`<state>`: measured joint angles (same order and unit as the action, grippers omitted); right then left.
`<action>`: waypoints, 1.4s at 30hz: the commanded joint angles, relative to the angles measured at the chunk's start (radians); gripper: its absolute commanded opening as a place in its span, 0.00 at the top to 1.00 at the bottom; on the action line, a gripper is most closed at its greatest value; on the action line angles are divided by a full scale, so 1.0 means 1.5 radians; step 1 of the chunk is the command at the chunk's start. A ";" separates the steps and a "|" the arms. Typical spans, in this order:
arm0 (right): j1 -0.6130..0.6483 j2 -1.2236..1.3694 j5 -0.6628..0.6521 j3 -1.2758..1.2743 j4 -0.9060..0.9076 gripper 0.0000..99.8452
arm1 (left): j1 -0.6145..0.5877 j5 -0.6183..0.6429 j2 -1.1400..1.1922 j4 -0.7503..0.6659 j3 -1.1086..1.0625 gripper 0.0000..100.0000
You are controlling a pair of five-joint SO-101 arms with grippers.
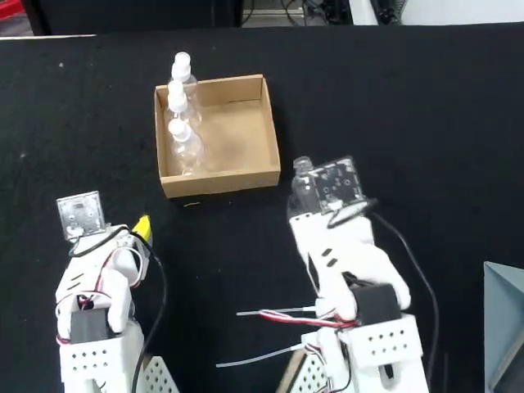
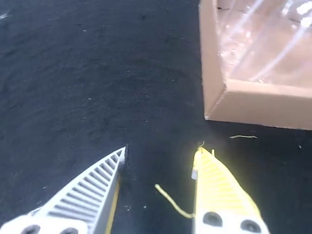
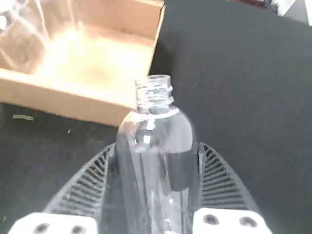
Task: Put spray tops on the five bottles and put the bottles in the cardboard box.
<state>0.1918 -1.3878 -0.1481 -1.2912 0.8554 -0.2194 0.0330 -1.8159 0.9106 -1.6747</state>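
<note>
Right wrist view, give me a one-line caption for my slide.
Right gripper clamped on a clear bottle with no spray top yet, near a corner of the cardboard box on the black table.

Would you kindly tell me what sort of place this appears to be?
Probably a robotics lab bench: two small arms at a black-covered table, the right gripper holding an uncapped bottle, a cardboard box of capped bottles nearby.

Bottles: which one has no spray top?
The bottle clamped in the right pincer: its threaded neck is bare, while the three bottles in the cardboard box all wear white spray tops.
</note>
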 commanded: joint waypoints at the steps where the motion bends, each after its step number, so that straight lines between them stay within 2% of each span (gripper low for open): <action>1: -0.033 -0.048 -0.003 0.002 0.002 0.87 | 0.035 -0.009 -0.008 -0.014 0.012 0.79; 5: -0.062 -0.055 -0.002 0.003 -0.002 0.87 | 0.046 -0.010 -0.008 -0.014 0.050 0.79; 12: -0.114 -0.057 0.023 0.011 -0.005 0.87 | 0.088 -0.077 -0.008 -0.013 0.094 0.79; 18: -0.165 -0.057 0.065 0.021 -0.005 0.87 | 0.170 -0.078 -0.007 -0.012 0.113 0.80; 22: -0.192 -0.057 0.088 0.021 -0.021 0.87 | 0.232 -0.081 -0.006 -0.012 0.141 0.87; 26: -0.215 -0.057 0.088 0.022 -0.024 0.87 | 0.305 -0.113 -0.006 -0.012 0.149 0.88; 38: -0.221 -0.057 0.088 0.025 -0.024 0.87 | 0.463 -0.111 -0.005 -0.011 0.147 0.88; 42: -0.224 -0.057 0.107 0.025 -0.024 0.87 | 0.519 -0.110 -0.005 0.021 0.148 0.88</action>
<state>-0.1135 -1.4446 -0.0207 -1.2942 0.8554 0.4726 -0.1281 -1.8159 0.9152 -1.5167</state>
